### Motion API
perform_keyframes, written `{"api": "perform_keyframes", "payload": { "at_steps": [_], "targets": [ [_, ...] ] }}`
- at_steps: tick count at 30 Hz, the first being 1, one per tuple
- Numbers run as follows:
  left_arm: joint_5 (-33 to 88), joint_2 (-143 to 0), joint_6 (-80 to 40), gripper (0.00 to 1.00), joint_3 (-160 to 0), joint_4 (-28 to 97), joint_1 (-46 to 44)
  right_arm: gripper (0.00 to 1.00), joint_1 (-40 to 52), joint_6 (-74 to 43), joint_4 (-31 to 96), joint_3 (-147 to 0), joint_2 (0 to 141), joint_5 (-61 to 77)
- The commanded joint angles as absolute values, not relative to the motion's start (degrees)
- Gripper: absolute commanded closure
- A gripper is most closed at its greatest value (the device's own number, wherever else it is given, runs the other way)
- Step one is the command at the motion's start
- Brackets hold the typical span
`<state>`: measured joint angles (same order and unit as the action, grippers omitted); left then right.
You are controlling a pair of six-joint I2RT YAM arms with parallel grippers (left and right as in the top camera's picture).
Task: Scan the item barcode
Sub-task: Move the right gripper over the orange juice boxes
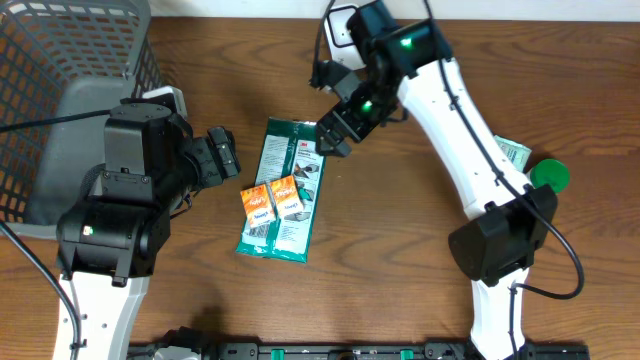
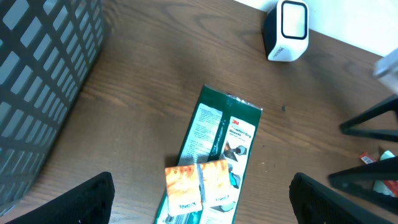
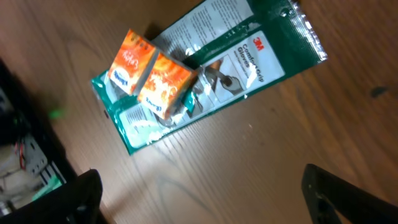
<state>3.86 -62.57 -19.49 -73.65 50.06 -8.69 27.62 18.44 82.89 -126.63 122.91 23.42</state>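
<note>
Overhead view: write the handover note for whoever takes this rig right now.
Left end effector: open, empty, just left of the packets.
Right end effector: open, empty, by the far corner of the green glove packet.
Items: the green glove packet lies flat at table centre, and two orange packets lie on its near end. The scanner stands at the far edge, apart from them.
Done: nothing is held or at the scanner, so no scan can be confirmed.
Left: pick up one item and present its barcode to the scanner.
</note>
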Motion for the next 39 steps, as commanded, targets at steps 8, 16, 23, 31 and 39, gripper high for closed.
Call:
{"api": "perform_keyframes", "payload": {
  "at_steps": [8,16,23,31,39],
  "targets": [
    [2.9,-62.5,-19.4,0.1,-74.4,50.1,-8.5,0.37,33.2,-1.9,67.3,-110.4,122.9,22.3],
    [2.9,-62.5,-19.4,0.1,-74.4,50.1,-8.5,0.62,40.5,-1.9,55.7,-98.4,122.9,22.3],
    [2.9,-62.5,-19.4,0.1,-74.4,50.1,-8.5,0.65,44.4,-9.8,51.5,-97.7,122.9,12.0],
    [2.9,-62.5,-19.4,0.1,-74.4,50.1,-8.5,0.66,48.8,-16.6,49.8,-97.7,122.9,-4.0],
    [2.9,-62.5,-19.4,0.1,-74.4,50.1,-8.5,0.65,47.6,-20.3,50.1,-97.7,122.9,-3.7]
  ]
}}
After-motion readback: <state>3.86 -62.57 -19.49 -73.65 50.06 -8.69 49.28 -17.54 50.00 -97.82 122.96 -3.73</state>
